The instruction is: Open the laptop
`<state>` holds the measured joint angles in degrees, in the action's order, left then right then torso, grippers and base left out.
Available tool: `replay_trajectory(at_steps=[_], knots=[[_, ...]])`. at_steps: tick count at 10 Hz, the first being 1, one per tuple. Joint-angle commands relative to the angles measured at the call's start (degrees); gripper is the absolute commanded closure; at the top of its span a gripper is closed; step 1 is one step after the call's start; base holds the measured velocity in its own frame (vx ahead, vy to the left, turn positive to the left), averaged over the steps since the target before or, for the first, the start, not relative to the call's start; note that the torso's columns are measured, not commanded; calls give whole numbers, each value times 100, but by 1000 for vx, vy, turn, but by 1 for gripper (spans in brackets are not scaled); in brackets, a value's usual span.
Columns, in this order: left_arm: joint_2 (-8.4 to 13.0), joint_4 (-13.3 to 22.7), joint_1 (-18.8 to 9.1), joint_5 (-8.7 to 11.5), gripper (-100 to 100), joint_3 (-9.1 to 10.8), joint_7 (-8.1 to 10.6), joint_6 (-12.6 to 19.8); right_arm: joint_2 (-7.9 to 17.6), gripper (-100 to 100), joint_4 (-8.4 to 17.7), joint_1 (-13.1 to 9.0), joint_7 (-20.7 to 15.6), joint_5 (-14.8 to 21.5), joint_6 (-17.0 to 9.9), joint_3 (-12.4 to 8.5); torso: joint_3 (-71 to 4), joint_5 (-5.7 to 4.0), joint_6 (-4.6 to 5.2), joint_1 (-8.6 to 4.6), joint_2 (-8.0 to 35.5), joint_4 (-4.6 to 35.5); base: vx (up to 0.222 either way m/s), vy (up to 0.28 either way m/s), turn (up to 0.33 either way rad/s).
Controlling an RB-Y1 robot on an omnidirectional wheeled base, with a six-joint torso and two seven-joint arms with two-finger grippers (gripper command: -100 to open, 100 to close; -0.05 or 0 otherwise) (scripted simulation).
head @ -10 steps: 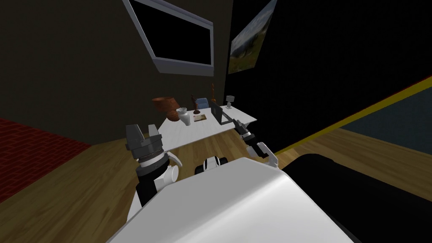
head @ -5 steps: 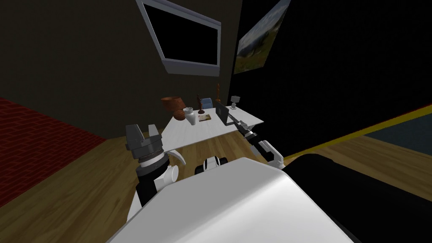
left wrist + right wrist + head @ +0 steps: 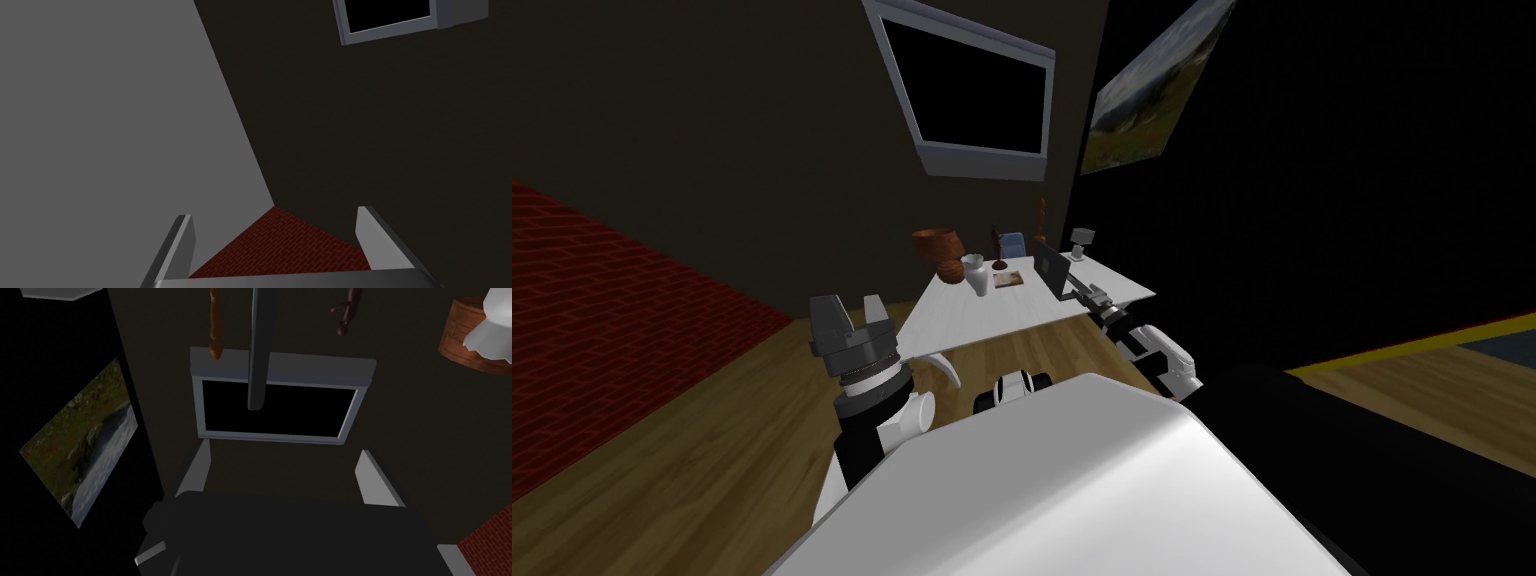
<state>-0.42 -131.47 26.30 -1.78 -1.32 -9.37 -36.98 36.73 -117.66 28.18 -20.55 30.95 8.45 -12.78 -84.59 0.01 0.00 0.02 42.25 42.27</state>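
Observation:
A dark laptop (image 3: 1052, 268) stands on the white table (image 3: 982, 312) near its right end, with the lid raised off the base. In the right wrist view the lid (image 3: 260, 348) shows edge-on as a thin dark slab ahead of the fingers. My right gripper (image 3: 1078, 290) hovers at the table's right edge, just short of the laptop, and its two fingers stand open (image 3: 285, 473) with nothing between them. My left gripper (image 3: 852, 315) is held up close to my chest, well left of the table, open (image 3: 277, 235) and empty.
On the table stand a brown table lamp, a white vase (image 3: 975, 273), a flat book (image 3: 1009, 280), a dark figurine (image 3: 998, 250), a tall wooden figure (image 3: 1041, 215) and a small lamp (image 3: 1082, 240). Wooden floor (image 3: 712, 440) lies between me and the table.
The whole head picture has shifted right, so I have turned. My right arm has reached forward, bringing its gripper closer to the laptop. The left arm has kept still.

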Motion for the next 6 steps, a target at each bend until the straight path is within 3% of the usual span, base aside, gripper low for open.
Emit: replay_trajectory(at_steps=[1, 2, 6], knots=[[0, 0, 0, 0, 0, 0, 0, 0, 450, -100, 225, 22, -205, 351, -245, -174, 2, 1, 1, 0, 3, 1, 70, 78, 101], [0, 0, 0, 0, 0, 0, 0, 0, 469, -100, 225, 22, -205, 351, -245, -174, 2, 0, 1, -2, 3, 1, 42, 52, 36], [0, 0, 0, 0, 0, 0, 0, 0, 1115, -100, 618, 6, -478, 830, -533, -424, 1, 0, 0, 0, 1, 0, 38, 53, 95]])
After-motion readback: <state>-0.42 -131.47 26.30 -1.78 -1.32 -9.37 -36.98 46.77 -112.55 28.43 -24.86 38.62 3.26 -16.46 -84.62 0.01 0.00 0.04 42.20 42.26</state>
